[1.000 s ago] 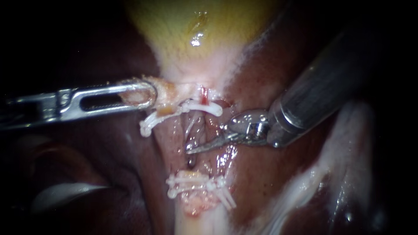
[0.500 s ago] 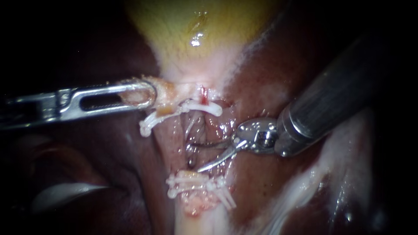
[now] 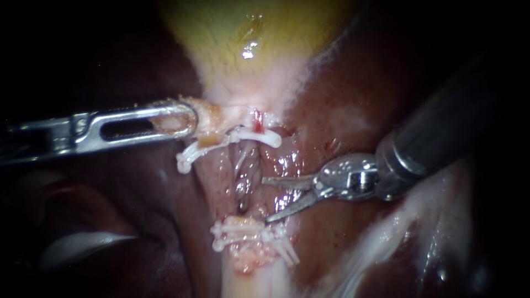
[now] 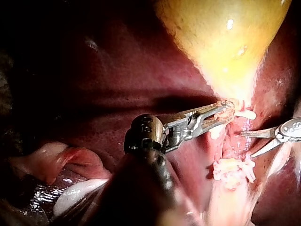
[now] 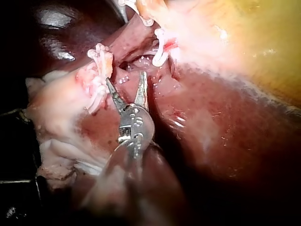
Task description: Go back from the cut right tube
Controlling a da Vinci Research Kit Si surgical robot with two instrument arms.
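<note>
The tool of the right instrument is spread and empty. Its tips sit just above the lower clips and point at the cut right tube just ahead. The shaft runs up and right of the lower clips, so I judge the retreat follows that axis. The left instrument, well above the lower clips, is clenched on the gallbladder neck.

In the left wrist view, the right instrument gapes beside the lower clips.

In the right wrist view, one blade lies close against the lower clips, and the cut right tube lies straight ahead.
</note>
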